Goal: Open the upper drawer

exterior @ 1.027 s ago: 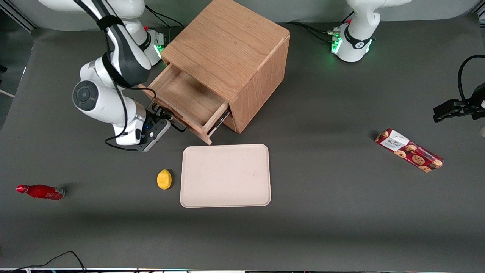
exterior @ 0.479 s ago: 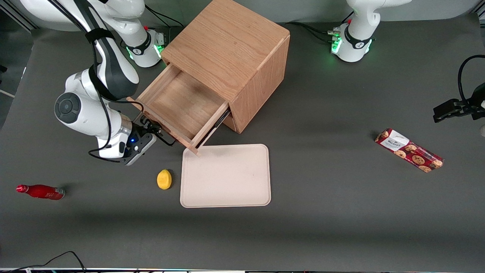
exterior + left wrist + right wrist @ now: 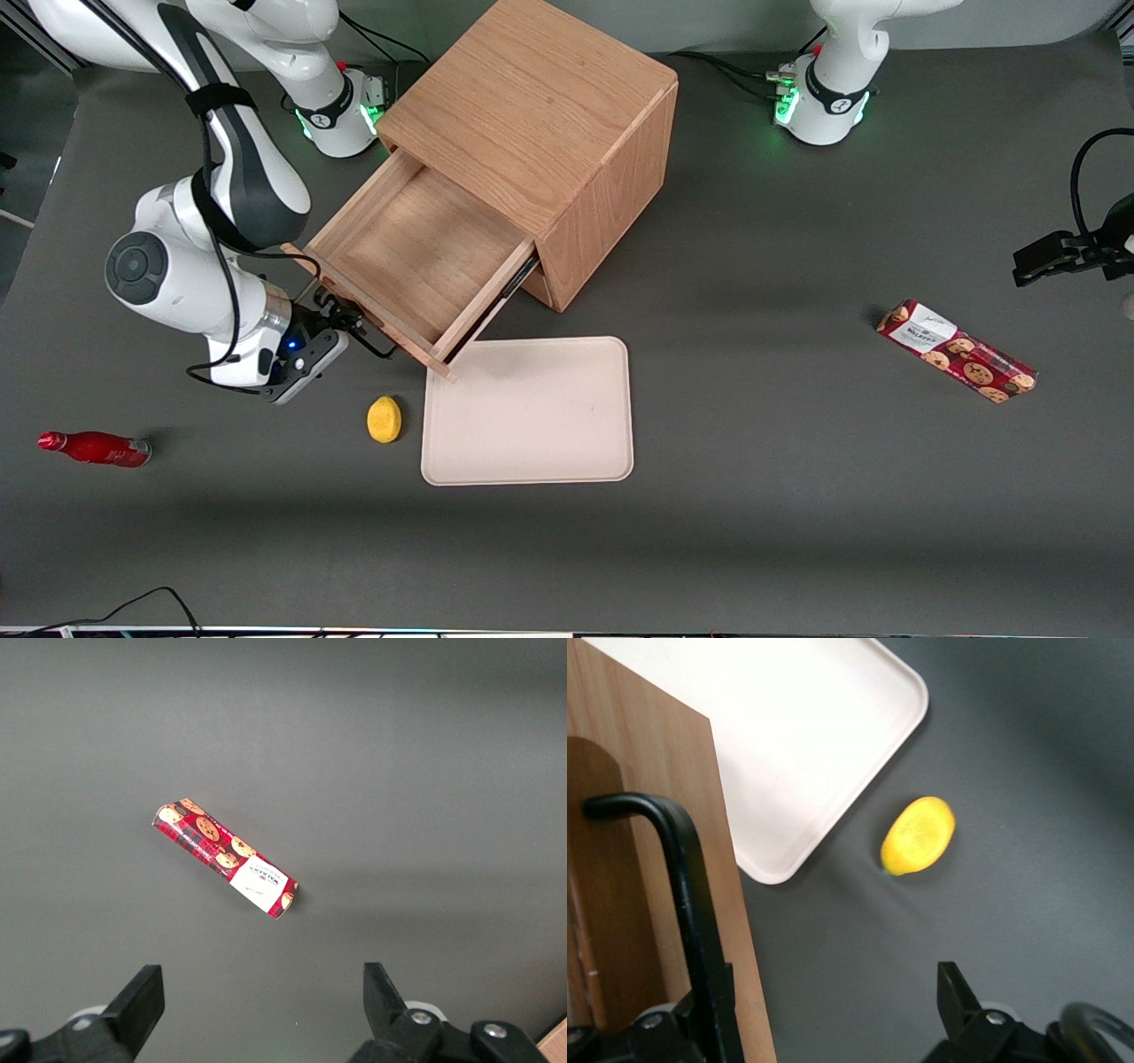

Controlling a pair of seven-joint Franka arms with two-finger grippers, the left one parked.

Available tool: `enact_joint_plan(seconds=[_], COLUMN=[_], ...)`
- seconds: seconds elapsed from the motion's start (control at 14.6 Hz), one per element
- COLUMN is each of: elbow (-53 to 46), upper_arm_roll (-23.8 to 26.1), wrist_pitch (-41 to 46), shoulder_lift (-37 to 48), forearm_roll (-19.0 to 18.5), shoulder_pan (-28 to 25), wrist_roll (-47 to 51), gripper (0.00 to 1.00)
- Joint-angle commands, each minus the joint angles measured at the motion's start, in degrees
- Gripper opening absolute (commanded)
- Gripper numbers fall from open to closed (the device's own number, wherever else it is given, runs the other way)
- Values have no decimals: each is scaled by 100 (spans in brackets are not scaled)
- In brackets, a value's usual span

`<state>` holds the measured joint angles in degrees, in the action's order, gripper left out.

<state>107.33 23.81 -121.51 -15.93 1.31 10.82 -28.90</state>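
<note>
The upper drawer (image 3: 412, 257) of the wooden cube cabinet (image 3: 532, 106) stands pulled far out, its inside bare. Its thin black bar handle (image 3: 359, 332) is on the drawer front, which faces the working arm's end of the table. My right gripper (image 3: 341, 321) is at that handle, in front of the drawer. In the right wrist view the gripper (image 3: 830, 983) is open, with one finger (image 3: 713, 992) right against the black handle (image 3: 687, 877) and drawer front (image 3: 664, 797), the other finger (image 3: 952, 992) well apart over the table. The lower drawer is hidden beneath.
A cream tray (image 3: 527, 412) lies just nearer the front camera than the drawer's corner; it shows in the right wrist view (image 3: 788, 744). A lemon (image 3: 384, 418) (image 3: 919, 835) lies beside it. A red bottle (image 3: 93, 447) lies toward the working arm's end, a cookie box (image 3: 957, 350) (image 3: 226, 858) toward the parked arm's.
The drawer has slid farther out of the cabinet. My gripper has moved with its handle, away from the cabinet and nearer the front camera.
</note>
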Motion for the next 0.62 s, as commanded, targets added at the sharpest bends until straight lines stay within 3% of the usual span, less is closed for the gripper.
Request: enact_joint_plan(seconds=[0.0, 0.55], elbow=[-72, -239], upper_arm_roll=[-148, -262], wrist_pitch=[-171, -171], shoulder_lift=[-341, -420], forearm_roll=[-368, -456], shoulder_pan=[-36, -27], wrist_roll=[-19, -10], gripper=[100, 100])
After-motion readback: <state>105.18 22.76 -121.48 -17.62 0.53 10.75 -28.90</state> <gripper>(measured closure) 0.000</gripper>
